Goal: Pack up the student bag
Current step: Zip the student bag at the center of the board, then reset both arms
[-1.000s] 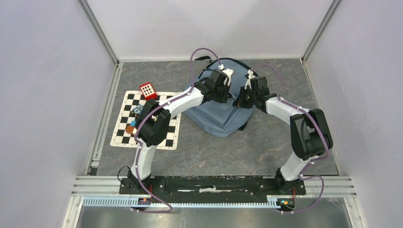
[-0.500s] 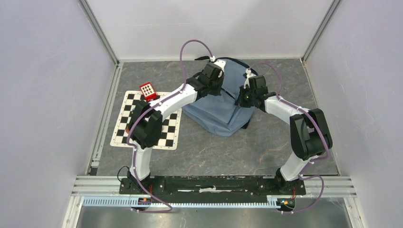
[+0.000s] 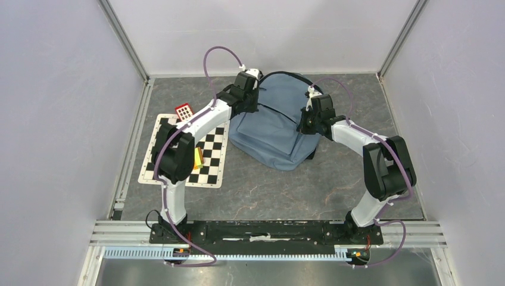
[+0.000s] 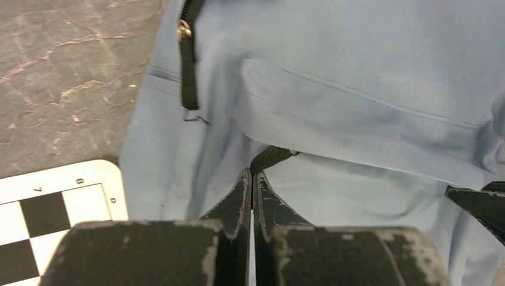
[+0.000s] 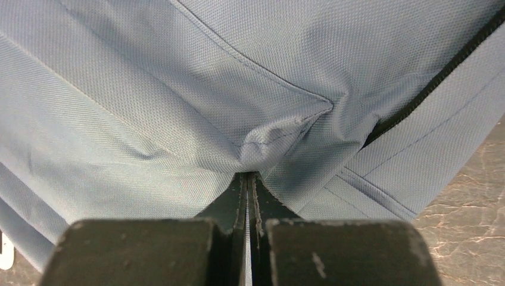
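Your left gripper [image 4: 252, 179] pinches a black strap tab [image 4: 271, 158] on the student bag [image 3: 271, 128], while your right gripper [image 5: 247, 179] clamps a fold of its fabric.

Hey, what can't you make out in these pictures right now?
Inside of the student bag: fabric covers it in every view.
Yellow object on the checkered mat: top view, the left arm hides most of it.
Red keypad-like item: top view, too small to identify.

The student bag [image 3: 274, 128] lies on the table [image 3: 268, 185], toward 12 o'clock. At its 9 o'clock lies the checkered mat [image 3: 209, 156], with 1 keypad block [image 3: 184, 111] at the mat's 12 o'clock edge.
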